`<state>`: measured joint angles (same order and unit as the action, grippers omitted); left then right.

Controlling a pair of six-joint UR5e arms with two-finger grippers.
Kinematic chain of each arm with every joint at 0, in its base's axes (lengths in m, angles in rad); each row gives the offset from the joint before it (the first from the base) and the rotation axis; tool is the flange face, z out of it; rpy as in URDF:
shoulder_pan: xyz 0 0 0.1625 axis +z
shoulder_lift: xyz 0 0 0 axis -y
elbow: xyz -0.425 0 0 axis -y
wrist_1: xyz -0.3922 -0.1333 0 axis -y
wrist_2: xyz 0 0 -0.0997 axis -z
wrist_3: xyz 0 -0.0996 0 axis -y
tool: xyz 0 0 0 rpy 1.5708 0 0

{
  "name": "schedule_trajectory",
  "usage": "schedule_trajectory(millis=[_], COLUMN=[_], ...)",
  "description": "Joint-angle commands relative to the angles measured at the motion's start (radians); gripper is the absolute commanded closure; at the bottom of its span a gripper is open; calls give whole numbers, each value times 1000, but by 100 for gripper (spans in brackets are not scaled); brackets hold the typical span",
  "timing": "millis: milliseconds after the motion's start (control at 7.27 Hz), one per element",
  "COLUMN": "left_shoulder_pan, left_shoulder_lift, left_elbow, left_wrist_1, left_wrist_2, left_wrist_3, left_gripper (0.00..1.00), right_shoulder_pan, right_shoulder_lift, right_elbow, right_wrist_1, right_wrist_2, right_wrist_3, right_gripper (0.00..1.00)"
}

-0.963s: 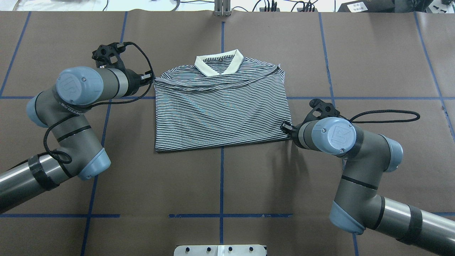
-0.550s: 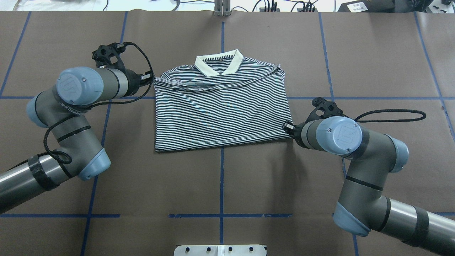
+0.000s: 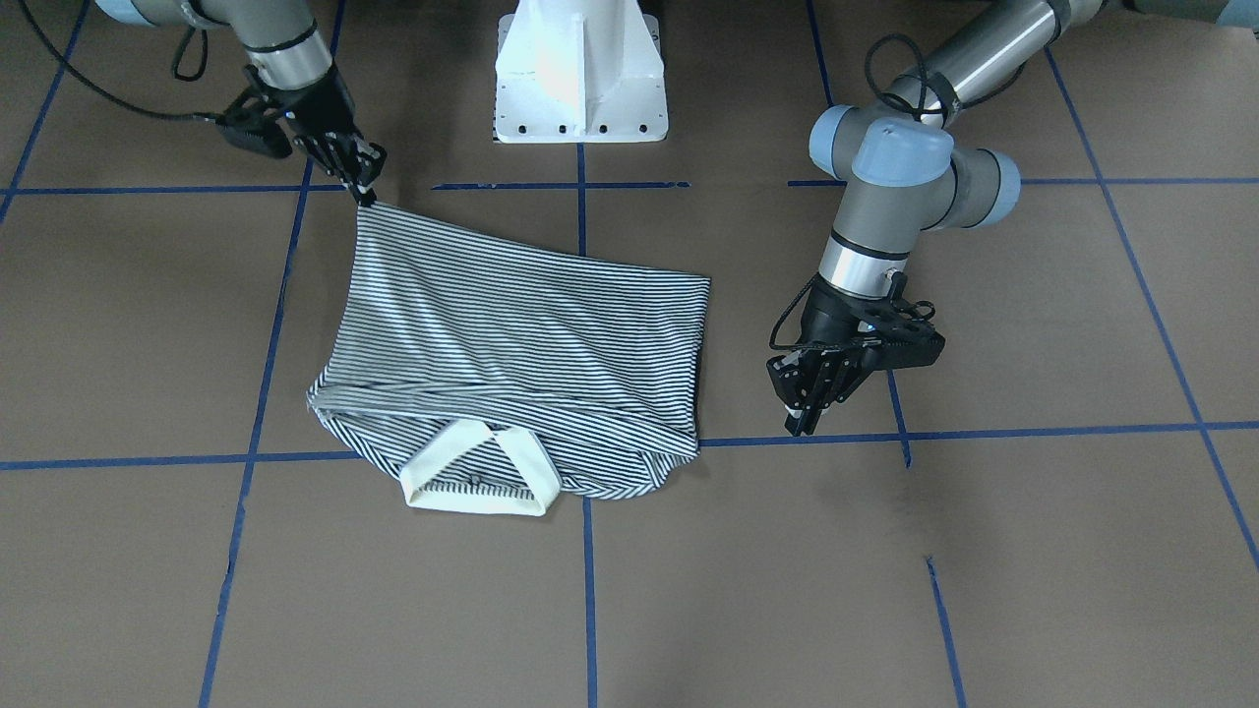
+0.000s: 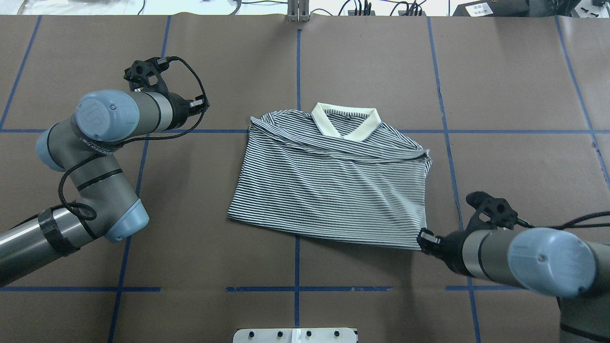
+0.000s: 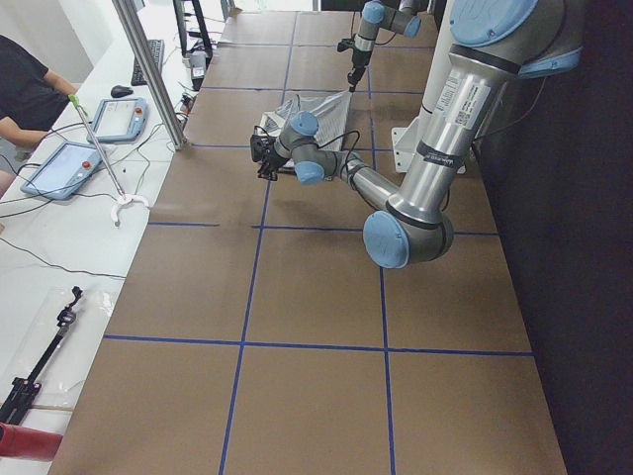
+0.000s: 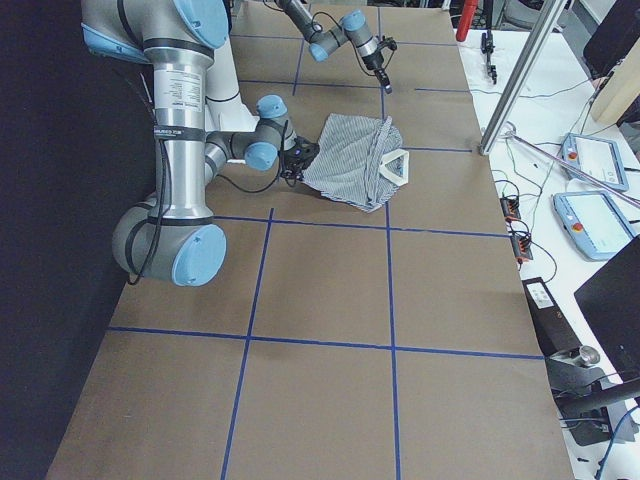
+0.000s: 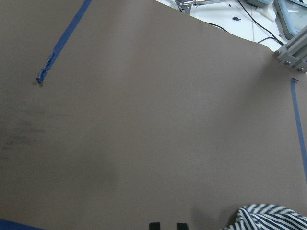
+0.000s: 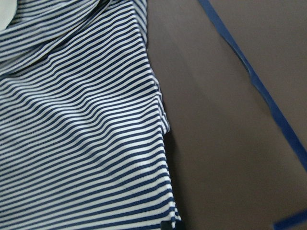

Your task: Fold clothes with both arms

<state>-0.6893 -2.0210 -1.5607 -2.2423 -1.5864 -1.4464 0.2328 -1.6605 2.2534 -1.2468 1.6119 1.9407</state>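
Note:
The striped polo shirt (image 4: 329, 186) lies folded on the brown table, cream collar (image 4: 345, 125) at the far side. My right gripper (image 4: 421, 237) is shut on the shirt's near right hem corner, which is lifted a little (image 3: 366, 192). In the right wrist view the striped cloth (image 8: 72, 134) fills the left half. My left gripper (image 4: 204, 102) hovers over bare table, well apart from the shirt's left edge. Its fingertips (image 7: 154, 225) show a small gap with nothing between them. The shirt's edge (image 7: 268, 218) sits at the lower right of the left wrist view.
Blue tape lines cross the brown table cover. The white pedestal base (image 3: 580, 79) stands at the robot's side. A person (image 5: 25, 89) sits at a side bench with tablets, beyond a metal post (image 5: 148, 69).
My right arm has pulled back toward the base and to the right, dragging the shirt with it. The shirt's shoulder has come away from my left gripper, which stayed in place.

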Motion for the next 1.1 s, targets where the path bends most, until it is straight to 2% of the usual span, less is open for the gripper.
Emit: schedule_trajectory(millis=[0,138,413,688,825,963], left_shoulder_pan=[8,14,25,196,252,307], left_shoulder_lift=[34,60,59,59,59,47], left_elbow=[-79,-125,-171,-240,-286,-303], left_wrist_1=[3,6,6,29,106,260], left_wrist_2=[-7,-17,-137,-138,-115,-78], left_wrist_3=[-2,-2,-67,-264,-293,-293], left_gripper=[73,73,71,65,64,64], right_shoulder_pan=[-224,-242,-169,76,142,158], right_shoulder_lift=[-80,-87,-85,-44,2,5], right_elbow=[81,80,74,37,-24,-70], right_wrist_1=[-2,-2,-2,-2,0,4], right_wrist_2=[3,-4,-13,-13,-13,-15], right_wrist_3=[104,106,106,86,39,6], right_gripper=[76,1,0,0,0,0])
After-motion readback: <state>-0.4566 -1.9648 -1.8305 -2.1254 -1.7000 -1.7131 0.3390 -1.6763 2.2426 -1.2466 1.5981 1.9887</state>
